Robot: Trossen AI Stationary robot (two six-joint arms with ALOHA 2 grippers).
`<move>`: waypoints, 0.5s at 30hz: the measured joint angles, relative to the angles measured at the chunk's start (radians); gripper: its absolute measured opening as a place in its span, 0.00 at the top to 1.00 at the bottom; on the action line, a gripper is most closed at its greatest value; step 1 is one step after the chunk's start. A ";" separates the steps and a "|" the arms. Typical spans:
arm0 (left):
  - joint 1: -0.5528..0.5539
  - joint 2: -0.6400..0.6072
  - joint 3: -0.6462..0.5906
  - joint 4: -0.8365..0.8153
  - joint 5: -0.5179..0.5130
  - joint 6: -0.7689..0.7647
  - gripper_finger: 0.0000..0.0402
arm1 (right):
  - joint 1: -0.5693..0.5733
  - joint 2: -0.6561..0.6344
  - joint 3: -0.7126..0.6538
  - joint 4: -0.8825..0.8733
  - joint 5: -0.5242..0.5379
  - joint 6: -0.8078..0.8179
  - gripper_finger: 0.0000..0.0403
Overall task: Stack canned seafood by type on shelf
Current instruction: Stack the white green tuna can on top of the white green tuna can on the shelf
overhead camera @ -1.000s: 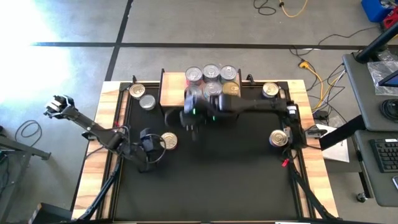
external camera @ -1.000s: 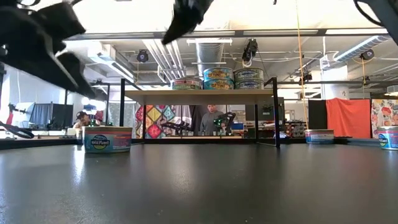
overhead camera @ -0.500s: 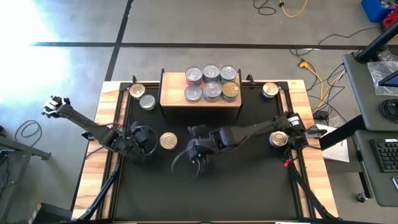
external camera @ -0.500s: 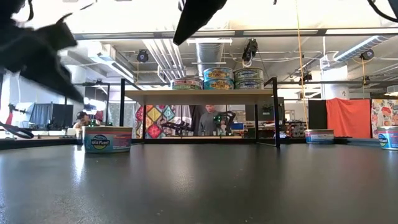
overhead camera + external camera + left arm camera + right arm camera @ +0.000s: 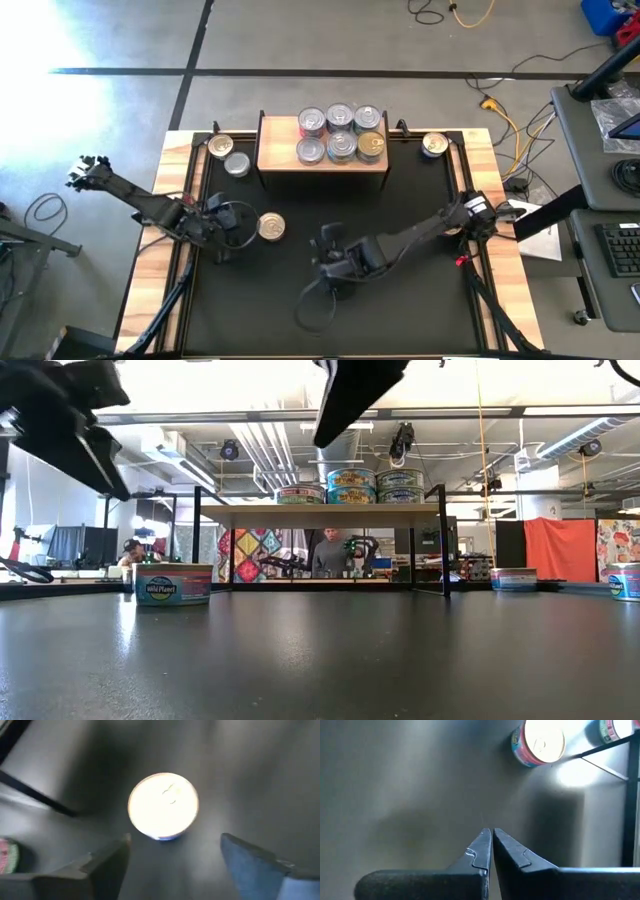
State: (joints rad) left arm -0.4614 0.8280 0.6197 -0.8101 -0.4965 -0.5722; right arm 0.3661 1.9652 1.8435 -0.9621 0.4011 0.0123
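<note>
The shelf (image 5: 275,150) stands at the table's far middle with several tins of canned seafood (image 5: 341,133) on its board, two layers in the low view (image 5: 350,485). A gold-lidded tin (image 5: 270,227) rests on its base on the black table at the left. My left gripper (image 5: 240,225) hovers open just left of it; in the left wrist view the tin (image 5: 163,806) lies ahead of the fingers (image 5: 107,862), untouched. My right gripper (image 5: 335,272) hangs shut and empty over the table's middle, with its fingertips (image 5: 491,837) above bare table.
Two tins (image 5: 220,147) (image 5: 237,165) sit left of the shelf and one gold-lidded tin (image 5: 434,145) right of it. The right arm (image 5: 430,230) slants across the table's right half. Wooden planks (image 5: 165,230) edge the table. People show far behind the shelf (image 5: 325,550).
My right gripper has swung away from the shelf toward the table's near edge and come down over the middle, staying shut. My left gripper has drawn back a little from the gold-lidded tin toward the left edge and risen. No tin has moved.
</note>
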 joint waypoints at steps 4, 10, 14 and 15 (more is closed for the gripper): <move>0.008 0.081 0.021 -0.005 -0.146 -0.004 0.47 | 0.032 0.000 -0.015 0.001 0.045 0.035 0.97; 0.071 0.099 0.101 -0.078 -0.231 0.014 0.85 | 0.055 0.000 -0.023 -0.006 0.047 0.067 0.97; 0.133 0.020 0.067 -0.054 -0.308 -0.020 0.97 | 0.061 0.000 -0.025 -0.040 0.045 0.075 0.97; 0.165 -0.002 0.058 -0.063 -0.312 -0.043 0.96 | 0.062 0.000 -0.028 -0.051 0.045 0.084 0.97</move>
State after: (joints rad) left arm -0.2961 0.8259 0.6778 -0.8726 -0.8088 -0.6151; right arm 0.4278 1.9652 1.8158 -1.0130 0.4465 0.0966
